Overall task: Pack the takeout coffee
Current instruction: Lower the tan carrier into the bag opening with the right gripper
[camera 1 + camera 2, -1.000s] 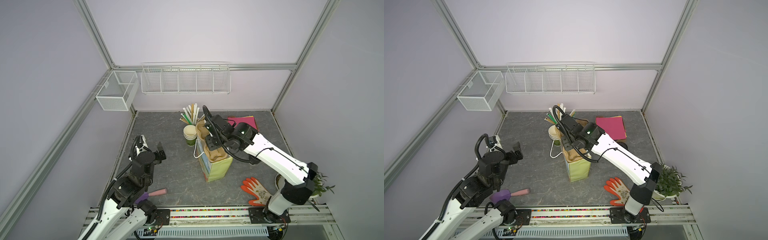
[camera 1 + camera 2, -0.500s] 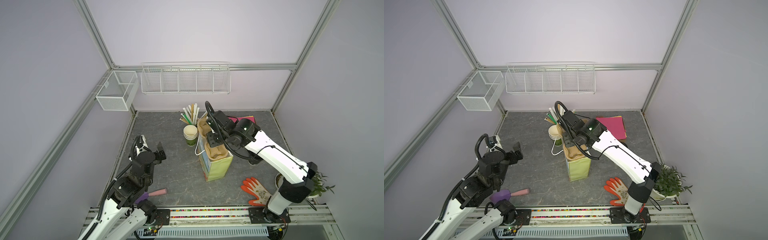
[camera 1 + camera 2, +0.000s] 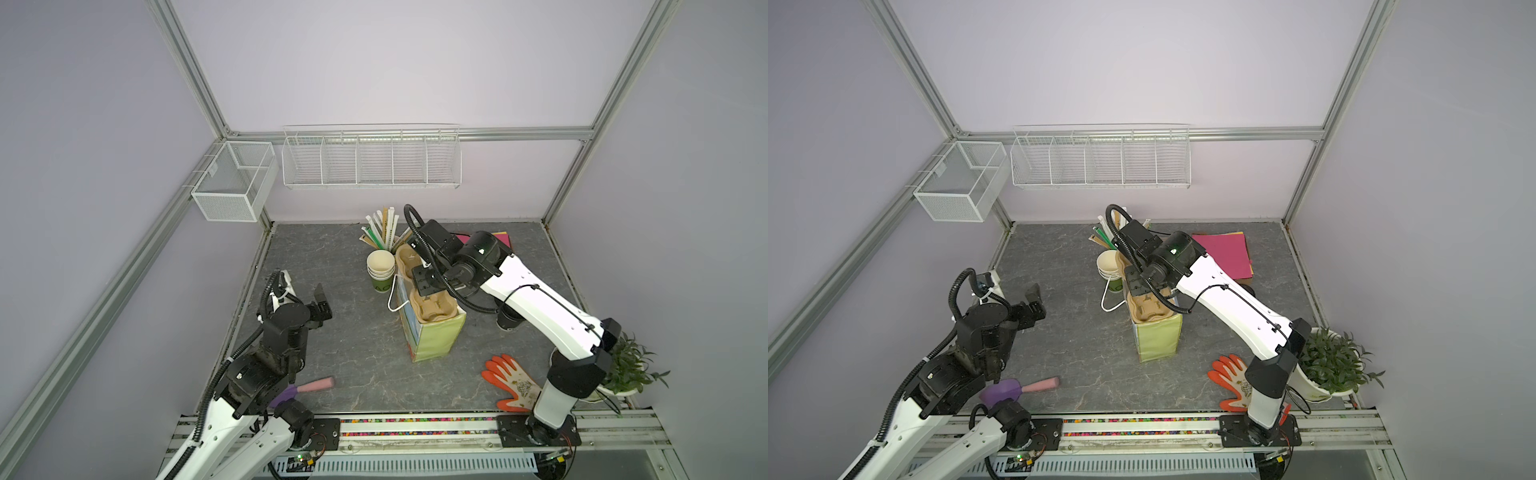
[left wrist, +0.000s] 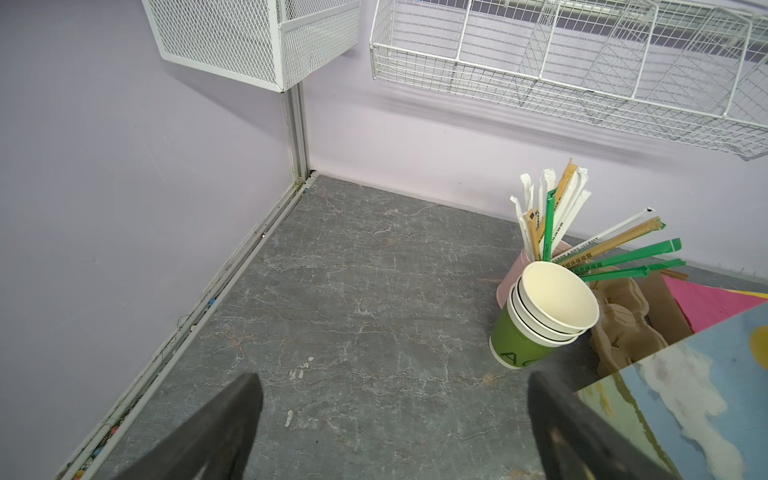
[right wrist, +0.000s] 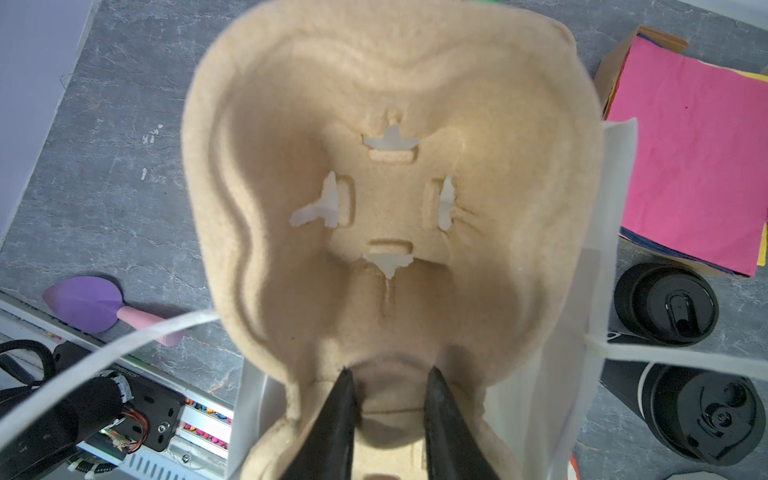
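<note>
Left gripper [image 4: 392,419]: jaws wide apart, empty, over the bare grey marbled table [image 3: 332,257] at the left of both top views. Not involved.

Centre: a stack of green paper cups with cream insides [image 3: 380,270]. Just right of it stands the green-and-blue printed paper bag [image 3: 436,340], upright with its mouth open. The beige moulded-pulp cup carrier [image 5: 390,199] sits in the bag mouth at rim level, and the wells in view are empty.

Right gripper [image 5: 390,388]: jaws narrow, pinched on the carrier's centre ridge.

Task item: the black lidded takeout coffee cup [image 5: 667,303] is upright on the table at the right edge of the right wrist view. It is outside the bag, near the pink paper stack [image 5: 698,158] (a second dark lidded round thing [image 5: 702,415] sits lower in that frame; can't tell what it is). In both top views the cup is mostly hidden under the right arm.

My read: the step in hand is seating the carrier, and the coffee isn't packed yet. Next: press the carrier level and deeper, let go, then swing right. Grip the cup by its body, keep it upright, and lower it into a well clear of the white bag handle [image 5: 104,347].
</note>
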Tool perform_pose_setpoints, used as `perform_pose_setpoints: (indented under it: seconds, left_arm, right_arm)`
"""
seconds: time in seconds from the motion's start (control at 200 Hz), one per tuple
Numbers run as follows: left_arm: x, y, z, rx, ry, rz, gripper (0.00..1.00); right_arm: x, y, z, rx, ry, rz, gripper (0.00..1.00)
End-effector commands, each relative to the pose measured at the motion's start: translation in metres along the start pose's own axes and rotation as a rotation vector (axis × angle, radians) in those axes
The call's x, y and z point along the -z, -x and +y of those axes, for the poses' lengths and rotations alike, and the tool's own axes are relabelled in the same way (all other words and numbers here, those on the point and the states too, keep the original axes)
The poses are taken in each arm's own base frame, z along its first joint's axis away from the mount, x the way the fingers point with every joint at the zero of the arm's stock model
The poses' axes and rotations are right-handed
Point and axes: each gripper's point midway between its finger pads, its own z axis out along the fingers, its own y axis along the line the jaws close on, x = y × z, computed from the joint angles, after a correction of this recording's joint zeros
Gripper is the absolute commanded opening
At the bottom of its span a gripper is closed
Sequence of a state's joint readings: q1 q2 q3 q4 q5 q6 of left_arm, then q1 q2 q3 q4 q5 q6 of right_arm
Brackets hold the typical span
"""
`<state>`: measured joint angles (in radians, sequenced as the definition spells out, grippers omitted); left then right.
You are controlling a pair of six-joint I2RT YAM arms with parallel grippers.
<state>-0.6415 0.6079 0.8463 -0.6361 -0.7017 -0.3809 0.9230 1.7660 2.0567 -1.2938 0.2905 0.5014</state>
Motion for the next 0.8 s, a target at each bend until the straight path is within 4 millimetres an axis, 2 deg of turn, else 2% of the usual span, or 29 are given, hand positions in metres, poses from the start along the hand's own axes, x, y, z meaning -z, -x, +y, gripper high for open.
perform_pose_setpoints:
  seconds: [0.0,0.64,0.705,0.795]
  left_arm:
    - [0.001,-0.002,0.002,-0.01,-0.001,-0.002,0.99]
    - [0.0,-0.003,0.001,-0.013,-0.001,0.002,0.99]
    - [0.0,-0.003,0.001,-0.013,-0.001,0.001,0.99]
    - [0.0,-0.003,0.001,-0.014,-0.004,0.004,0.99]
  right_arm:
    - [-0.012,-0.013,-0.006,-0.02,-0.028,0.064,0.28]
    - [-0.044,-0.023,-0.018,-0.036,-0.08,0.142,0.28]
    - [-0.042,-0.023,-0.016,-0.039,-0.065,0.15,0.28]
    - [-0.028,-0.014,-0.017,-0.046,-0.052,0.108,0.28]
